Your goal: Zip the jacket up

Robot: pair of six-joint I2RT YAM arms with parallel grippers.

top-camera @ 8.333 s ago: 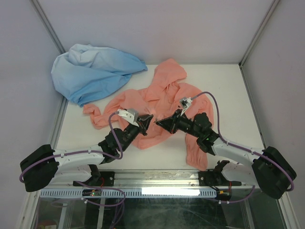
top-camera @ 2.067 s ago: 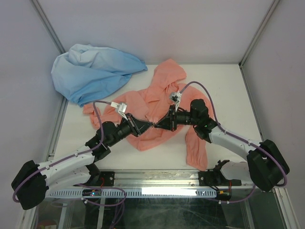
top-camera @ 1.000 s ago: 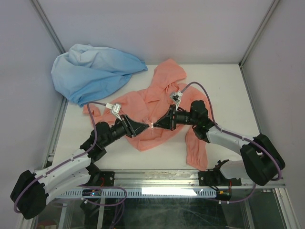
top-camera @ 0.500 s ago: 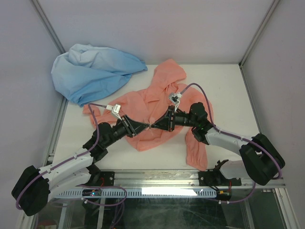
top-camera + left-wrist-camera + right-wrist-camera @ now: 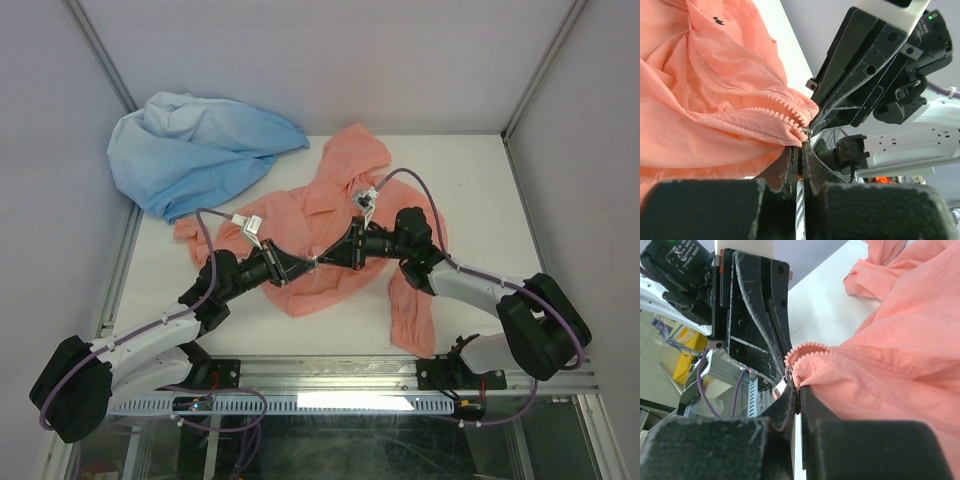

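Note:
The salmon-pink hooded jacket (image 5: 340, 200) lies spread on the white table, hood at the back, its front zip open. My left gripper (image 5: 308, 263) and right gripper (image 5: 324, 259) meet tip to tip at the jacket's lower front. In the left wrist view my left gripper (image 5: 801, 145) is shut on the jacket's (image 5: 710, 110) zip edge beside the metal slider (image 5: 806, 131). In the right wrist view my right gripper (image 5: 797, 388) is shut on the jacket's (image 5: 890, 360) other zip edge, with the zip pull (image 5: 782, 385) hanging just left of the fingertips.
A light blue garment (image 5: 190, 145) lies bunched at the back left, partly over the table's edge. Enclosure posts and walls stand at both sides. The jacket's right sleeve (image 5: 410, 310) runs down toward the near edge.
Both grippers stayed close together at the jacket's front, and now pinch the zip ends tip to tip. In the last second they shifted only slightly.

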